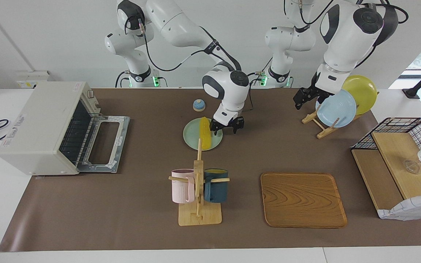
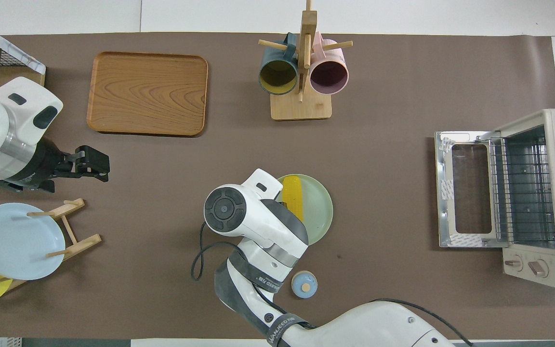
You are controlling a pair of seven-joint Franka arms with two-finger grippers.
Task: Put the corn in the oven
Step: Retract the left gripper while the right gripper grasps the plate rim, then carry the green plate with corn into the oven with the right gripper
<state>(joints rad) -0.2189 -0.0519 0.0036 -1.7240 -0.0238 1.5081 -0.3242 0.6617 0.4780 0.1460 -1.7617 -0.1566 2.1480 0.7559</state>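
The yellow corn [image 1: 205, 133] lies on a pale green plate [image 1: 192, 138] in the middle of the table; it also shows in the overhead view [image 2: 293, 195]. The off-white oven [image 1: 42, 128] stands at the right arm's end with its door [image 1: 104, 142] folded down flat and its wire rack [image 2: 523, 193] showing. My right gripper [image 1: 226, 126] is open and empty, low over the plate's rim beside the corn, on the side toward the left arm. In the overhead view its hand covers the fingers. My left gripper [image 1: 300, 100] waits over the table by the plate rack.
A small blue bell [image 1: 199, 105] sits nearer to the robots than the plate. A mug tree [image 1: 198, 182] with a pink and a dark blue mug stands farther out, with a wooden tray [image 1: 302, 199] beside it. A plate rack [image 1: 336, 107] and a wire basket [image 1: 397, 160] stand at the left arm's end.
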